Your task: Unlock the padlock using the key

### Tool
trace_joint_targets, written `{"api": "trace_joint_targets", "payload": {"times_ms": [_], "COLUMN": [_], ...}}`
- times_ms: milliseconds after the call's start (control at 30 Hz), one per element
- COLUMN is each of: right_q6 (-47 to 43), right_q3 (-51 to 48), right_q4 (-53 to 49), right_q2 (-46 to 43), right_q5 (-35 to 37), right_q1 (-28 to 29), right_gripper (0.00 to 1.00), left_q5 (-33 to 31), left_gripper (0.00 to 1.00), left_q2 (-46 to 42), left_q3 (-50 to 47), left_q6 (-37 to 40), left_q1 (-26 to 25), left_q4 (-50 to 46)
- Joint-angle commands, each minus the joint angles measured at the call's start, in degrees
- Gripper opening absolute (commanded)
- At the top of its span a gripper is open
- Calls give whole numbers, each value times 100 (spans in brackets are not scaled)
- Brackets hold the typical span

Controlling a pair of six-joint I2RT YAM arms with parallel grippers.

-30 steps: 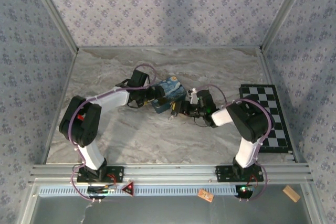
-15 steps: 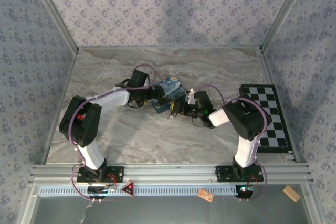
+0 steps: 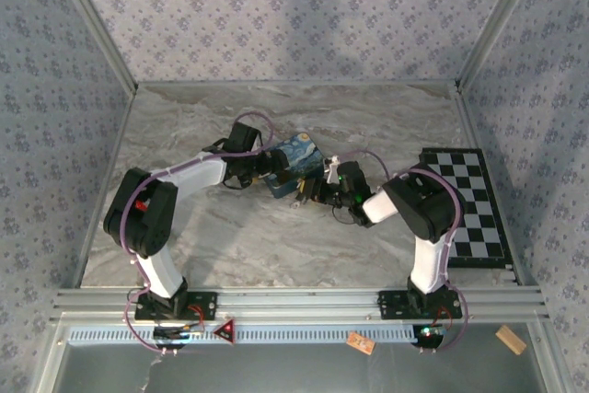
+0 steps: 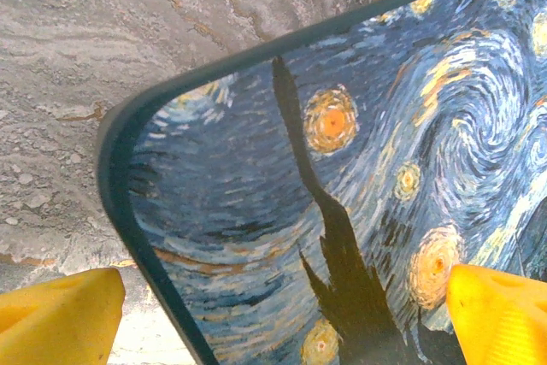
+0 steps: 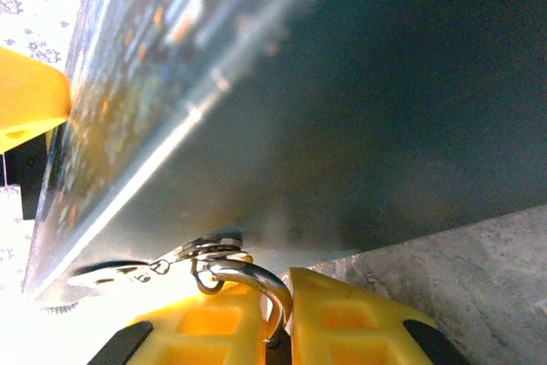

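Note:
The padlock's silvery loop (image 5: 256, 278) hangs from a metal fitting on the lower edge of the blue swirl-painted box (image 5: 342, 108). My right gripper (image 5: 286, 290) is shut on that loop, its yellow fingers (image 5: 359, 322) pressing it from both sides, and the dark body is mostly hidden between them. From above, the right gripper (image 3: 309, 192) sits at the box's (image 3: 298, 156) near right side. My left gripper (image 4: 282, 322) is open, its yellow fingertips (image 4: 60, 314) set wide on either side of a box corner (image 4: 282, 211). I cannot make out the key.
A black-and-white checkered mat (image 3: 471, 202) lies at the right of the marble table (image 3: 202, 227). Patterned walls close in the back and both sides. The two arms meet at the box in the middle.
The right gripper has crept left towards the box and its fingers have closed in on the padlock's loop. The left arm and box have stayed put.

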Motion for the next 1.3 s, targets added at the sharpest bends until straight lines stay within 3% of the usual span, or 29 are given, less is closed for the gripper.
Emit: {"api": "trace_joint_targets", "payload": {"times_ms": [0, 300, 767, 1267], "right_q6": [325, 875, 1733, 2289], "right_q3": [-30, -383, -342, -471], "right_q4": [276, 684, 1379, 1751], "right_q2": [60, -181, 229, 322], "right_q5": [95, 476, 631, 890], "right_q1": [34, 60, 155, 217], "right_gripper": [15, 8, 0, 0], "left_q5": [-181, -227, -207, -207], "left_gripper": [96, 95, 95, 95], "left_q2": [23, 40, 58, 49], "left_q3": [-94, -125, -138, -170], "left_q6": [-31, -73, -92, -118], "left_q1": [28, 28, 28, 31], "left_q4": [-212, -187, -159, -115]}}
